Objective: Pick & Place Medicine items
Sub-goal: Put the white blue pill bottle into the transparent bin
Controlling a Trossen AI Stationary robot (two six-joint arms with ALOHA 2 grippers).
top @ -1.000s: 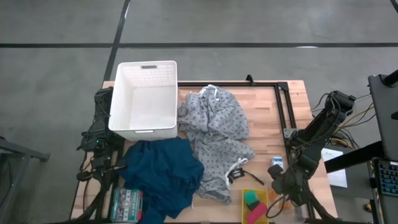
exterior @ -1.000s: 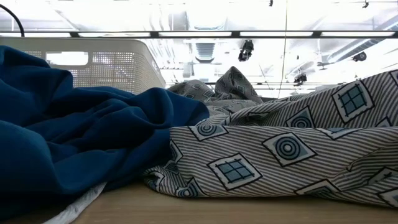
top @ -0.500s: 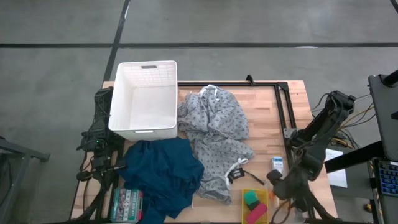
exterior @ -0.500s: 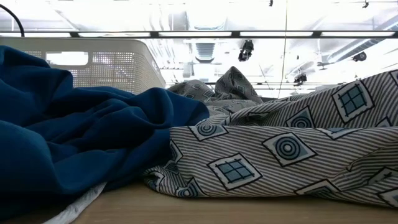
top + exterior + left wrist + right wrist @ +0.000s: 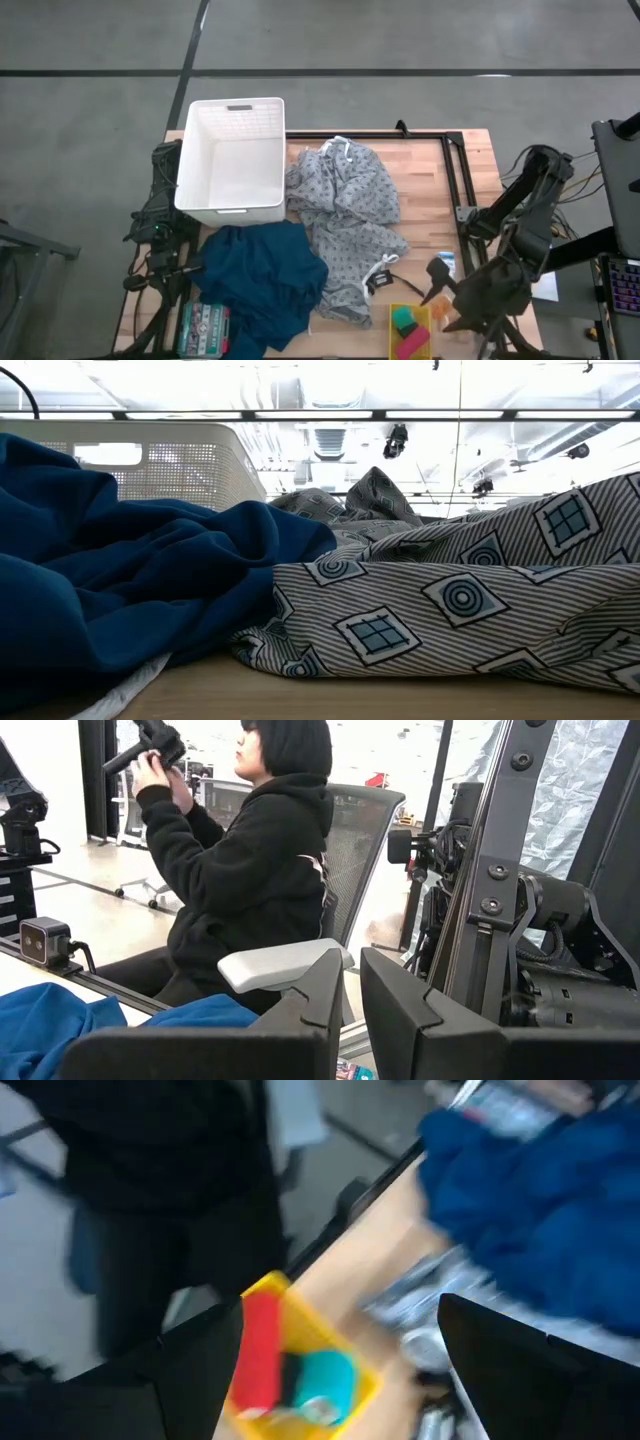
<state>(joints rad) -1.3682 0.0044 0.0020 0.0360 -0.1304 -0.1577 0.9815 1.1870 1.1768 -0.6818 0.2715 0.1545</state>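
Observation:
The small white carton with blue print lies flat on the wood near the table's right edge. Orange pieces lie beside the yellow tray. My right gripper hovers open above the table's near right corner, between the carton and the tray and tipped down. In the right wrist view the gripper has nothing between its fingers, and the tray lies beneath. My left gripper is slightly open and level, parked off the table's left edge on the folded left arm.
The tray holds a green block and a pink block. A white basket stands far left, with grey patterned cloth in the middle and blue cloth near left. A flat box lies at the near left corner. A person sits beyond.
My right gripper has risen well above the table's near right corner, rolling and tipping as it went. It has stayed open and empty. The carton and the tray have not moved.

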